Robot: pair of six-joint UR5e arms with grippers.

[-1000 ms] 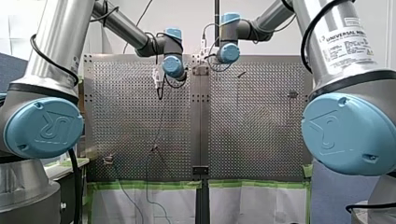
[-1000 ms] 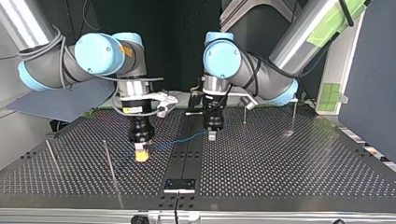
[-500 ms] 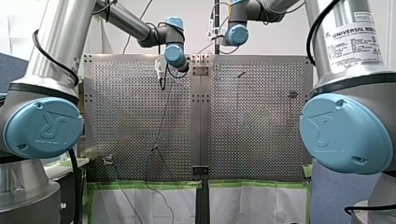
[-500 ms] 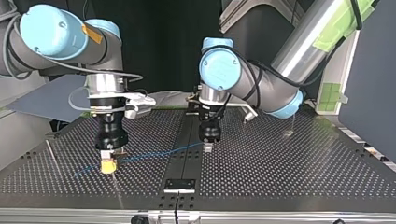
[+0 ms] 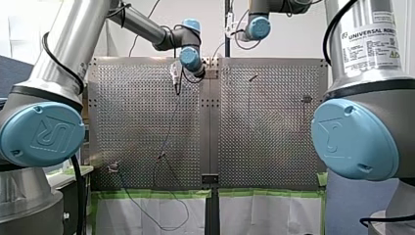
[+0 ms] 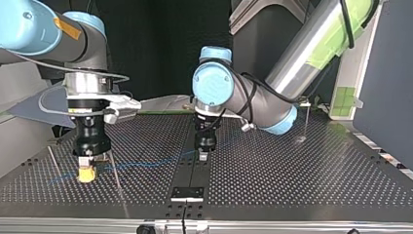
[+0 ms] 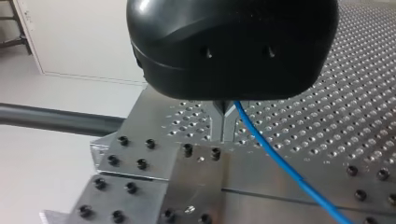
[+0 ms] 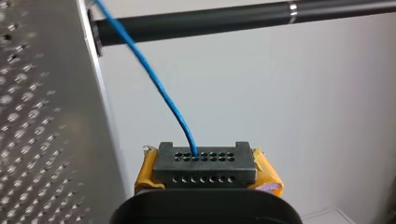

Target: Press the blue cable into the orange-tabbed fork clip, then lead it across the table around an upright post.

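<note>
Over the last second my right gripper [image 6: 86, 171], the one with the yellow pads, has travelled across the top view from the right of the thin upright metal post [image 6: 116, 178] to its left, dragging the thin blue cable [image 6: 146, 163] with it. My left gripper [image 6: 203, 157], black with metal fingers, has drifted only a little the same way, near the table's centre seam. The cable now runs low over the perforated metal table [image 6: 292, 180] as a fairly straight span between the two grippers. It crosses the post's line, with a short tail beyond my right gripper. From this angle I cannot tell on which side of the post it passes, or whether it touches it. My right wrist view shows that gripper holding a dark block with rows of holes between the pads, with the cable coming out of the block. My left wrist view shows the metal fingers pinched together with the cable leaving from between them, so both are holding it, the right one by the block. I read this as the routing leg under way. I cannot pick out the orange-tabbed fork clip anywhere, so I cannot confirm the pressing step. Next I would want the span to bear on the post without my left grip slipping
</note>
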